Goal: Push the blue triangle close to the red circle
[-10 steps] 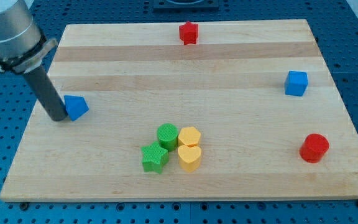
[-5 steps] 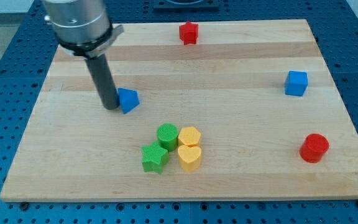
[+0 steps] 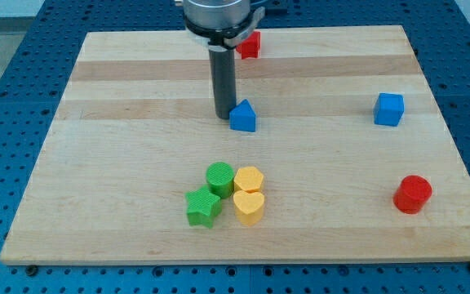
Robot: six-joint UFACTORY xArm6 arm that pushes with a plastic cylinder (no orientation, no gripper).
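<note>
Blue triangle upright, peak up, touching my tip.

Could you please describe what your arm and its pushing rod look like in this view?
Only the lower end of my arm shows at the view's top: a grey metallic cylindrical housing with a flanged collar. From it hangs a straight, dark grey, round rod, plain and unmarked, ending in my tip just left of the blue triangle. No cables or labels are visible.

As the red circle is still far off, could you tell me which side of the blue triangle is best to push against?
Push its upper-left face: my tip sits there against the blue triangle, and the red circle lies toward the view's lower right, probably needing a more downward line.
</note>
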